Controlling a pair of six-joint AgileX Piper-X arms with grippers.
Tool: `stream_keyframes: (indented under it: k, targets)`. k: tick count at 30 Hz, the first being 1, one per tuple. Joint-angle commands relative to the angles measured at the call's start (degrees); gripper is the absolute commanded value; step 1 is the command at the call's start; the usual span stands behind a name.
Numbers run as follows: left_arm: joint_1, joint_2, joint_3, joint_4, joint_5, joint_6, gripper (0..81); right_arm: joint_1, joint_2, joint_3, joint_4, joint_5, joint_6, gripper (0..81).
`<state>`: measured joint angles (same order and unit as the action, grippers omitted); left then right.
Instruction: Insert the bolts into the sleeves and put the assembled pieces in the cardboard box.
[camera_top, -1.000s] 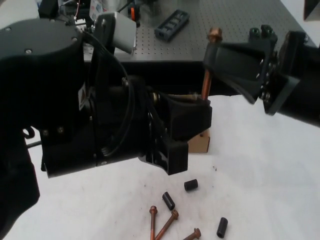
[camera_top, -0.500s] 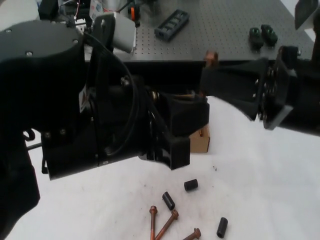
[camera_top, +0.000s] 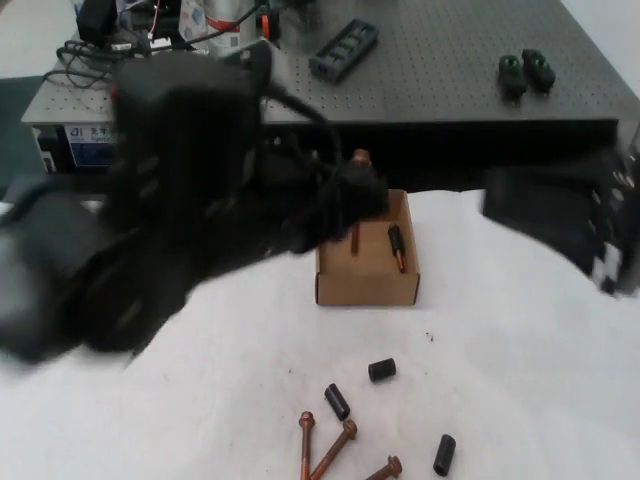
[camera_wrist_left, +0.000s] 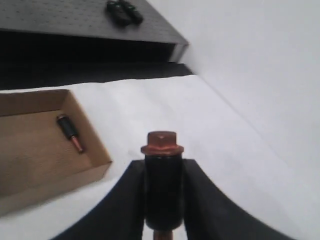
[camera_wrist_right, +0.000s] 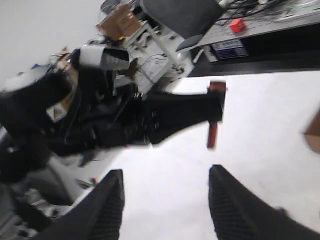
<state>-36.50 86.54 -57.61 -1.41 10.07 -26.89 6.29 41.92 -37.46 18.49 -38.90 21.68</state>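
1. The left jaws were clenched on a black sleeve with a copper bolt through it. The bolt stood upright, its head above the sleeve and its tip showing below.
2. The right jaws were released, spread wide with nothing between them, and sat well off to the side of the cardboard box.
3. In the high view, the held piece appeared to hang over the open top of the box, toward its back edge. How high it hung could not be told.
4. The step in hand looked like the drop-off. To do it well, the left arm should bring the piece low inside the walls and tip it toward lying flat. It should let go only over bare cardboard, so the bolt does not slip from the sleeve or bounce out.
5. The box already held one finished piece, lying flat near one side wall, with free floor beside it.
6. On the white-covered desk in front of the box lay three loose sleeves and three loose bolts, so about half the work seemed left.
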Motion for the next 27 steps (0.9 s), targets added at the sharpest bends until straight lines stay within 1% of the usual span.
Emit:
stream_keyframes:
  k: [1,3,5,9,12,14,16,18,21,23,27]
  targets:
    - [1.39,5.85,-5.91,1.92,-0.52,-0.81,0.6,-2.97,-3.47,-0.23,19.69,10.50,-10.53,38.3]
    - [2.28,13.90,-14.37,7.80,-0.43,0.97,0.6,-2.97,-3.55,-0.23,26.11,16.95,-13.30,38.3]
    - [2.78,21.24,-22.28,13.80,-0.43,2.40,0.6,-2.78,-3.01,0.31,30.05,21.68,-14.10,38.3]
    - [3.07,33.16,-37.89,21.95,-0.43,2.97,0.6,-2.81,-0.29,2.05,32.07,24.87,-13.98,38.3]
    - [3.17,39.72,-46.38,25.59,-0.43,2.97,0.6,-2.81,3.95,2.60,34.39,26.77,-13.98,38.3]
    - [3.45,43.03,-50.64,27.24,-0.43,2.97,0.6,-2.81,7.63,2.55,34.74,26.77,-13.98,38.3]
    - [3.57,45.92,-53.85,28.71,-0.43,2.71,0.6,-2.63,11.06,2.55,33.67,26.77,-13.98,38.3]
    - [3.57,47.87,-56.06,30.52,-0.43,2.18,0.6,-1.49,14.91,2.55,31.60,26.77,-13.26,38.3]
    - [3.57,49.12,-56.49,31.54,-0.43,2.05,0.3,2.29,20.65,2.55,26.54,26.77,-10.18,38.3]
    - [3.69,49.39,-56.50,31.81,-0.43,2.05,3.3,5.24,24.68,2.55,23.03,27.76,-7.26,38.3]
    - [3.83,49.41,-56.50,31.77,-0.43,2.05,15.8,9.48,32.25,2.55,16.53,28.87,-1.97,38.3]
